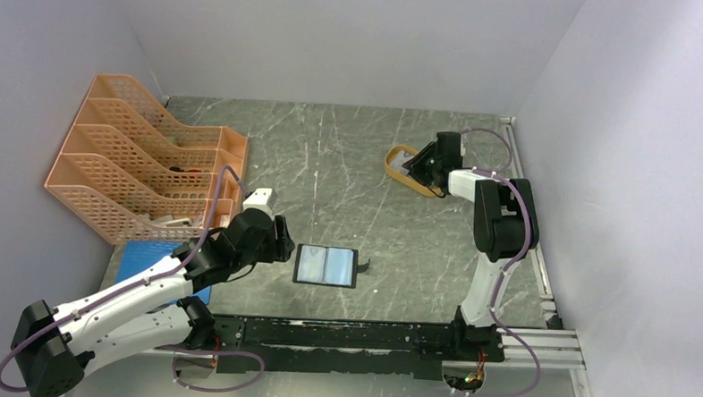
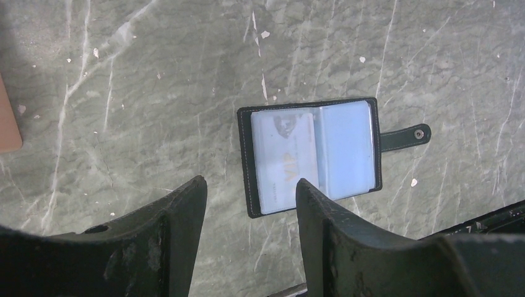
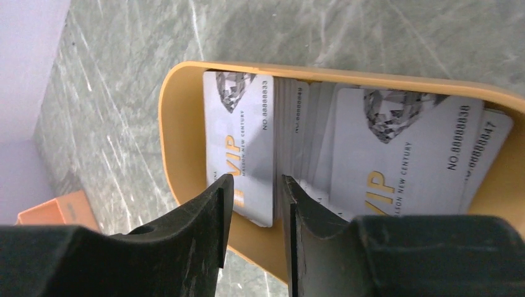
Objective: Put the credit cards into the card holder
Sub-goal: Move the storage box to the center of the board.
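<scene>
The black card holder (image 1: 325, 265) lies open on the table, its bluish inner pockets up and its snap tab (image 2: 405, 136) to the right. In the left wrist view the holder (image 2: 309, 158) shows a pale card in its left pocket. My left gripper (image 1: 279, 240) is open and empty just left of it (image 2: 251, 182). Several white credit cards (image 3: 402, 154) lie stacked in the orange oval tray (image 3: 179, 142) at the back right (image 1: 394, 160). My right gripper (image 1: 421, 168) hovers over the tray, its jaws (image 3: 255, 178) partly open over the leftmost card (image 3: 241, 136).
Orange mesh file racks (image 1: 152, 163) stand at the back left. A flat blue pad (image 1: 144, 261) lies under my left arm. A black rail (image 1: 369, 333) runs along the near edge. Walls close in on three sides.
</scene>
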